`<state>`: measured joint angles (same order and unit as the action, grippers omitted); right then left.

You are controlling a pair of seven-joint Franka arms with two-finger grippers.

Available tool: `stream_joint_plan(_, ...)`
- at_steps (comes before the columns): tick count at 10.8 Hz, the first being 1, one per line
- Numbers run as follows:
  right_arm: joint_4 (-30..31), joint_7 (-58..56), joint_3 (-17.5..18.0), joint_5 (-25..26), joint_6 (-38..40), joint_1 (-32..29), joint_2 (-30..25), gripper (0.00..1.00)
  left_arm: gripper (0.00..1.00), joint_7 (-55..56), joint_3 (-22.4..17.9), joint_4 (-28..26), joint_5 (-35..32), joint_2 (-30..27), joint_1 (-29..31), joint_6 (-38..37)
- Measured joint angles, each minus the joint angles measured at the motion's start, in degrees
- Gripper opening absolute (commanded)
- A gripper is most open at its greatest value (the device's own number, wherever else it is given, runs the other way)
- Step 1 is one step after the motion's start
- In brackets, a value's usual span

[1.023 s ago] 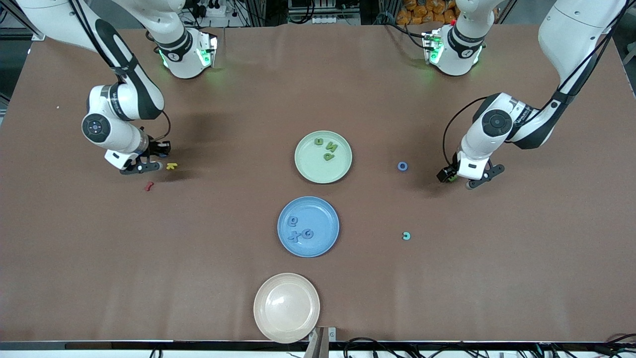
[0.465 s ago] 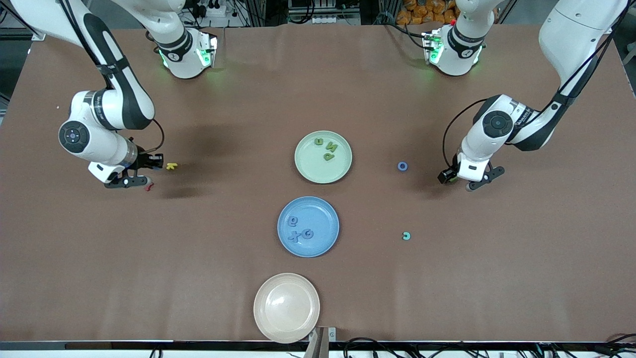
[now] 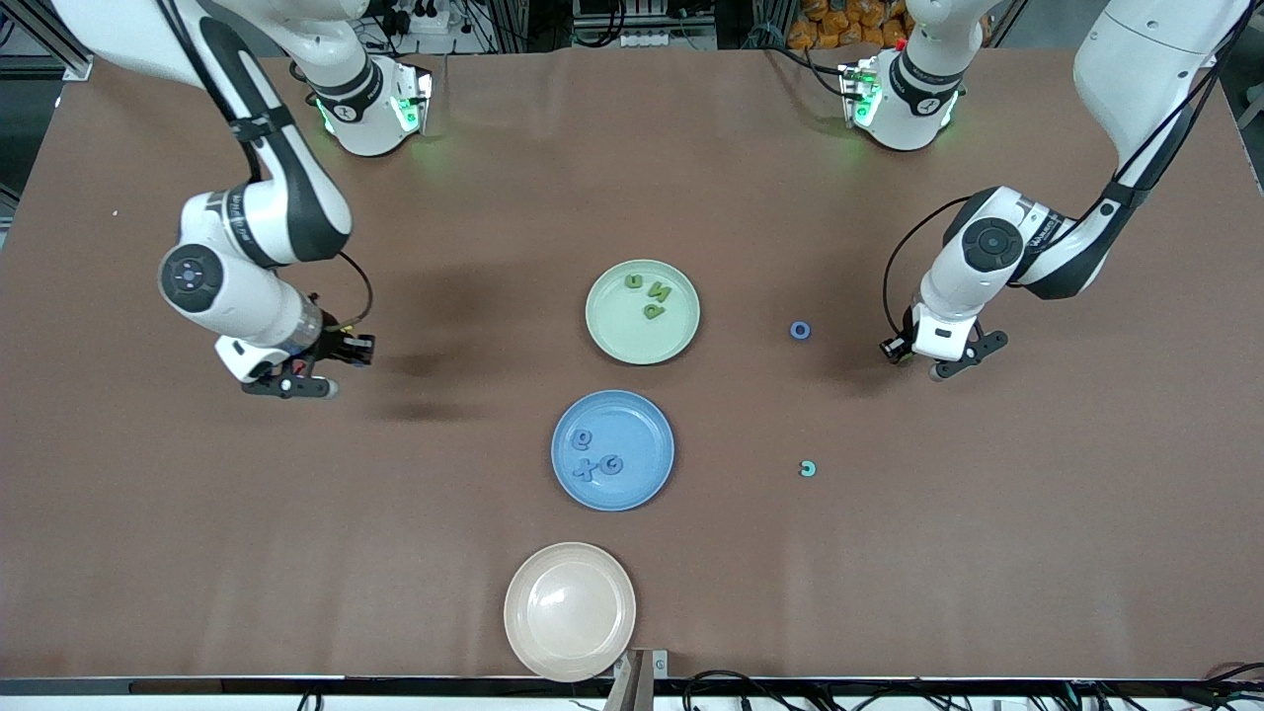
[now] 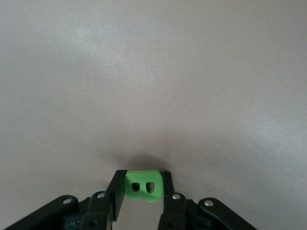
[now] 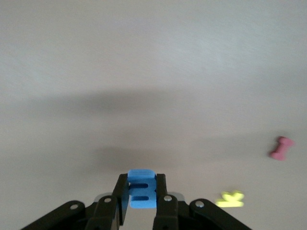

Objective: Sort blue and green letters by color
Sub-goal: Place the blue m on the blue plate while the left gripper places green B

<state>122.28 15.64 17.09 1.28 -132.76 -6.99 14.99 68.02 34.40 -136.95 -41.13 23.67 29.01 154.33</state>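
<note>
My left gripper [image 3: 913, 358] is shut on a green letter B [image 4: 142, 187] low over bare table at the left arm's end. My right gripper [image 3: 316, 373] is shut on a blue letter E [image 5: 142, 189] well above the table at the right arm's end. A green plate [image 3: 632, 341] holds three green letters [image 3: 659, 291]. A blue plate [image 3: 642, 434], nearer the front camera, holds three blue letters [image 3: 612, 463]. A loose blue O [image 3: 801, 330] lies between the green plate and my left gripper. A teal C-shaped letter [image 3: 808, 468] lies nearer the camera.
A beige plate [image 3: 570, 612] sits near the table's front edge. A yellow K [image 5: 230, 198] and a red squiggly piece [image 5: 281, 148] lie on the table near my right gripper; the right arm hides them in the front view.
My right gripper has swung toward the front camera and then toward the table's middle, and its arm now covers the yellow K and red piece. My left gripper has barely shifted.
</note>
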Motion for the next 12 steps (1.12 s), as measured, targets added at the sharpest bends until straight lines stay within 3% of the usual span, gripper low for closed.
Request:
stream_joint_plan(2,-6.29,9.17,0.59,-0.11,0.01,4.33,3.62,0.0,0.0,0.0,1.13,0.99,-0.26,0.34,-0.04,0.33)
stream_joint_plan(7,-23.74,28.96,0.72,-1.07,-0.21,15.48,15.0,0.0,0.0,6.96,10.24,6.28,-0.26,0.65,-0.46,0.46)
stream_joint_plan(10,-32.22,40.43,0.66,-1.04,-4.82,20.87,21.87,0.0,0.0,14.37,13.55,7.44,-0.26,1.5,-6.31,0.49)
stream_joint_plan(11,-34.05,43.6,0.62,-1.04,-8.02,22.13,24.32,0.15,0.0,18.11,13.61,7.86,-0.26,1.89,-10.29,0.56)
stream_joint_plan(12,-35.04,46.07,0.58,-1.03,-10.88,23.12,26.4,0.4,0.0,21.57,13.66,8.35,-0.26,2.15,-14.53,0.56)
